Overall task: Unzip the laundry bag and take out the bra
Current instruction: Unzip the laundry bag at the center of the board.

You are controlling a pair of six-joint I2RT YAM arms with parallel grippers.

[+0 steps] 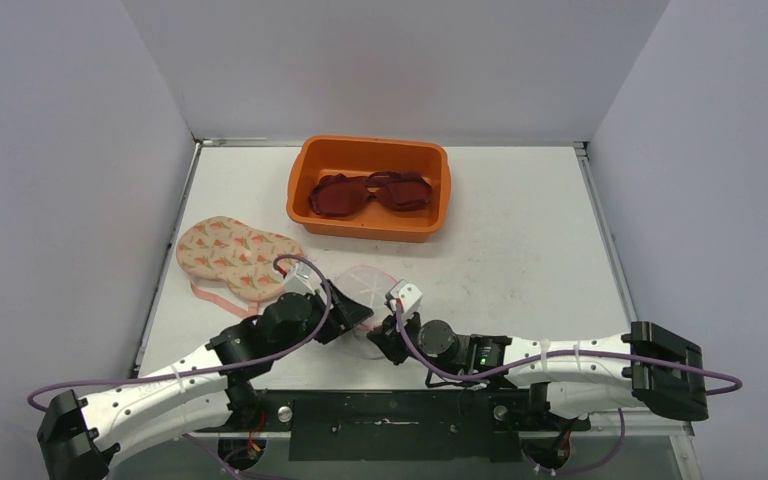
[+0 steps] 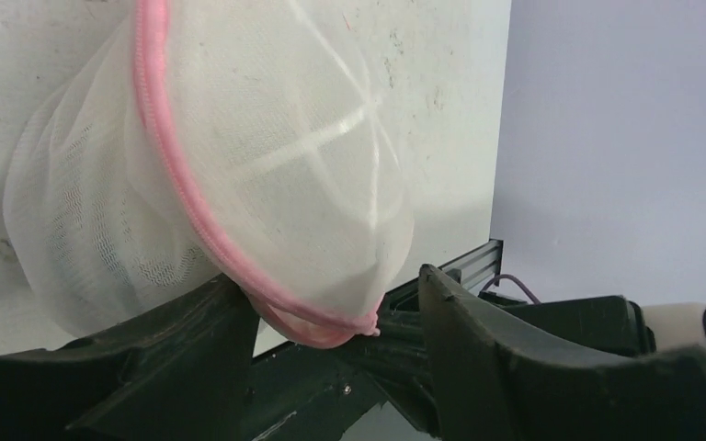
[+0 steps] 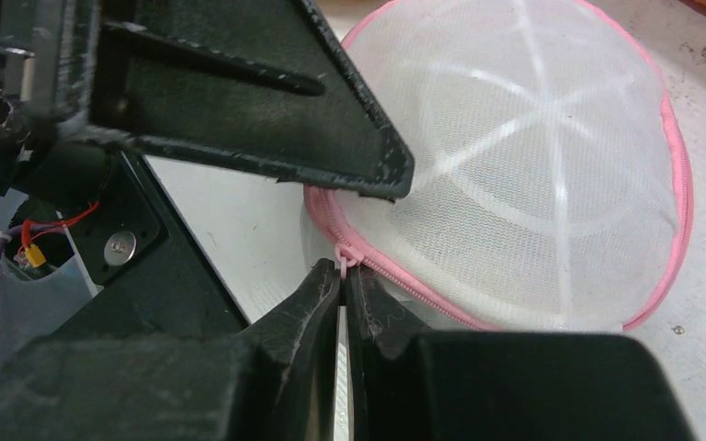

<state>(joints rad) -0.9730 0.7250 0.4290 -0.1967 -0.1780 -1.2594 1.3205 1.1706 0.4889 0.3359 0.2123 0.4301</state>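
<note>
The laundry bag (image 1: 368, 283) is a white mesh dome with a pink zipper round its rim, lying near the table's front edge. My right gripper (image 3: 344, 280) is shut on the small pink zipper pull (image 3: 343, 260) at the bag's near edge. My left gripper (image 2: 331, 317) is open, and the bag's (image 2: 239, 165) zippered end sits between its fingers (image 2: 478, 340), close against the left one. In the top view the two grippers meet at the bag's front, the left gripper (image 1: 358, 322) beside the right gripper (image 1: 386, 336). A dark red bra (image 1: 372, 190) lies in the orange bin (image 1: 305, 205). What is inside the bag cannot be made out.
A floral bra-shaped piece (image 1: 235, 255) with a pink strap lies on the table left of the bag. The orange bin stands at the back middle. Grey walls close off the left, back and right sides. The metal base rail (image 1: 390, 410) runs just in front of the bag.
</note>
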